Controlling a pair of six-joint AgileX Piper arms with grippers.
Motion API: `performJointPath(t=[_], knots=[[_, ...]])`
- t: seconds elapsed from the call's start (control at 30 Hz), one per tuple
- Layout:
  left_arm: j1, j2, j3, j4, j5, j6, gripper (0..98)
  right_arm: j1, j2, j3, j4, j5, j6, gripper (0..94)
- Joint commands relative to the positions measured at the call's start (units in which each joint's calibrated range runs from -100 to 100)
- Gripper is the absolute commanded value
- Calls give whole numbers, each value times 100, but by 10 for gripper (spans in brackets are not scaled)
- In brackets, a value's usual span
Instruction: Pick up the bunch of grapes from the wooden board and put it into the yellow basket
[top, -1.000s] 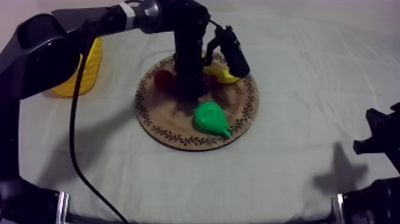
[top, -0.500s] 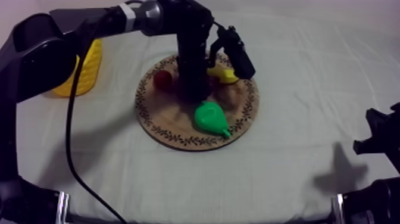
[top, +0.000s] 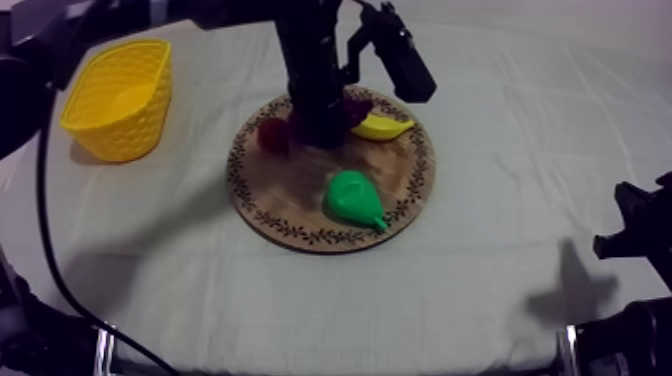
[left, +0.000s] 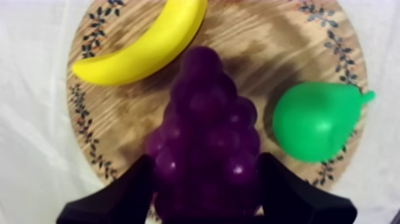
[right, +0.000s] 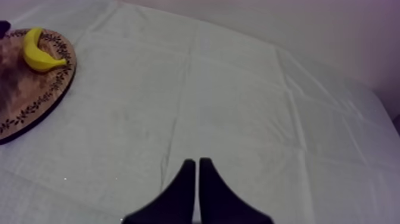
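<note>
The dark purple bunch of grapes (left: 205, 143) sits between the two black fingers of my left gripper (left: 205, 196), which is shut on it. It hangs over the round wooden board (left: 268, 47). From above, my left gripper (top: 320, 122) stands over the back of the board (top: 300, 215), with the grapes (top: 352, 106) partly hidden by it. The yellow basket (top: 118, 98) stands at the far left, well apart from the board. My right gripper (right: 197, 179) is shut on nothing, raised above the table at the right side (top: 635, 232).
On the board lie a yellow banana (top: 382, 127) at the back, a green pear (top: 355, 197) at the front and a small red fruit (top: 272, 135) at the left. Bare cloth lies between board and basket.
My left arm has risen and pulled back, with the grapes coming up off the board in its grip. The basket is now uncovered by the arm. The right arm has not moved.
</note>
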Motion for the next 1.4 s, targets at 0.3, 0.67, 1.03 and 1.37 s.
performJointPath(t=[0.3, 0.67, 1.03, 1.37], knots=[[11, -1152, -20, -11, 410, 22, 458, -1, 0, -4, 0, 0, -1, 3], [-421, -1455, 28, -23, 469, -14, 448, -1, 0, -4, 0, 0, -1, 3], [-1442, -1583, 98, 34, 471, -115, 443, -1, 0, -4, 0, 0, -1, 3], [-2452, -1637, 90, 171, 471, -143, 431, -1, 0, -4, 0, 0, -1, 3]])
